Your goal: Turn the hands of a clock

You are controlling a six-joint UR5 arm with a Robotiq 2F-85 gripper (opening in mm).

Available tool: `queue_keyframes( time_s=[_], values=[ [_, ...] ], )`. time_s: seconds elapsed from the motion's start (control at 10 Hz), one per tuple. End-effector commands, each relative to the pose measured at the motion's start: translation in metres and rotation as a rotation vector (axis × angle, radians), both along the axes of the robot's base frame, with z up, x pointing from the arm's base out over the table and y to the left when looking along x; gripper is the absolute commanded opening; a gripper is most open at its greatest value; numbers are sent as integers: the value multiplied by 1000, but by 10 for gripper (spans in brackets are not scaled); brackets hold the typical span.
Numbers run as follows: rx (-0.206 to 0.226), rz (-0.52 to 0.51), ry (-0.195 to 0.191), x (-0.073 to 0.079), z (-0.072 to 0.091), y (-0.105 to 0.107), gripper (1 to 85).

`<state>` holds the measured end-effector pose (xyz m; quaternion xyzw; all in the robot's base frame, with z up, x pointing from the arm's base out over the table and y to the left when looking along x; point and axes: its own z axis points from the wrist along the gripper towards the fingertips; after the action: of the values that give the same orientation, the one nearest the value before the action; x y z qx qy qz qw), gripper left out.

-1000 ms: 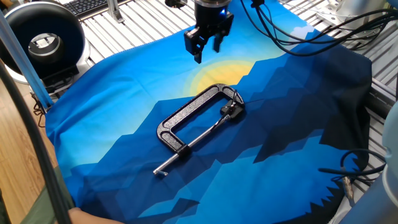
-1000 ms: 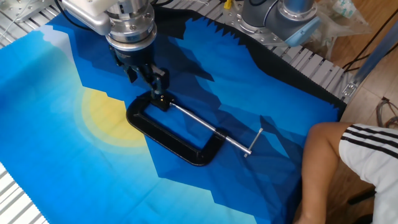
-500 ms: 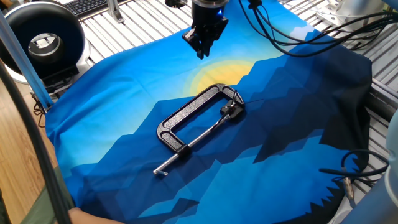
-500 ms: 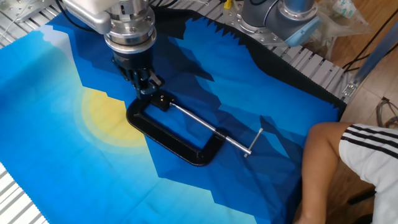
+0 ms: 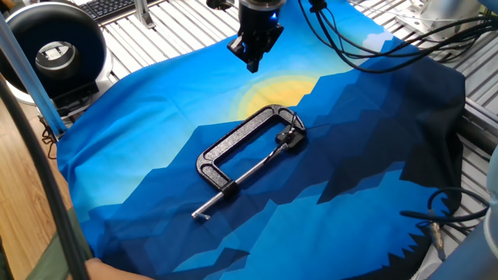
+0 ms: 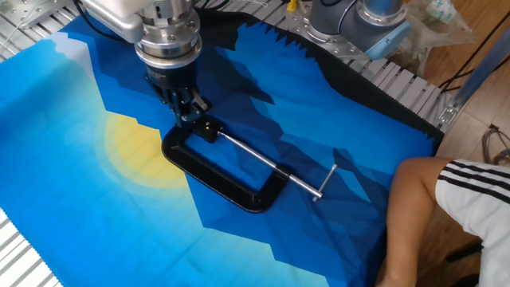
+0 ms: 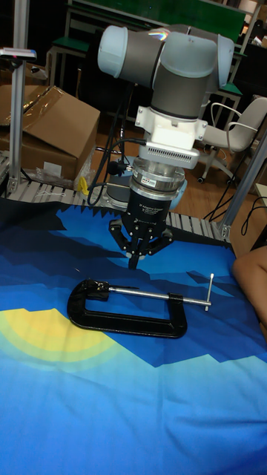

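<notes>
A black C-clamp (image 5: 233,145) lies flat on the blue and yellow cloth (image 5: 140,132), its screw handle pointing toward the front left. It also shows in the other fixed view (image 6: 213,172) and the tall view (image 7: 126,323). The clamp's jaw end (image 5: 289,131) holds only a small dark shape. I cannot make out a clock or its hands there. My gripper (image 5: 252,64) hangs above the cloth, a little above and beside that jaw end (image 6: 206,128). Its fingers are pressed together into a point (image 7: 135,261) with nothing visible between them.
A round black device (image 5: 51,48) and a keyboard (image 5: 117,6) sit on the slatted table at the back left. Cables (image 5: 373,39) trail over the right side. A person's arm (image 6: 446,215) is close to the cloth's edge. A cardboard box (image 7: 52,126) stands behind.
The gripper's fingers, apart one second ago, have come together. It also shifted slightly over the clamp's jaw end. The clamp has not moved.
</notes>
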<state>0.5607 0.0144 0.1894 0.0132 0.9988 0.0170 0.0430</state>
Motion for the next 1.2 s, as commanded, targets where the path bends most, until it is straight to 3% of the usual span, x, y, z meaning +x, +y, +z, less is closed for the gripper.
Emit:
queue_keyframes(
  time_s=[0.0, 0.4, 0.7, 1.0, 1.1],
  values=[
    [38, -24, 0, -13, 0, 8, 13],
    [60, -46, -34, -39, -10, 17, 13],
    [70, -67, -39, -56, -16, 26, 13],
    [44, -24, -66, -54, -18, 17, 13],
    [32, -11, -56, -44, -14, 17, 13]
  ],
)
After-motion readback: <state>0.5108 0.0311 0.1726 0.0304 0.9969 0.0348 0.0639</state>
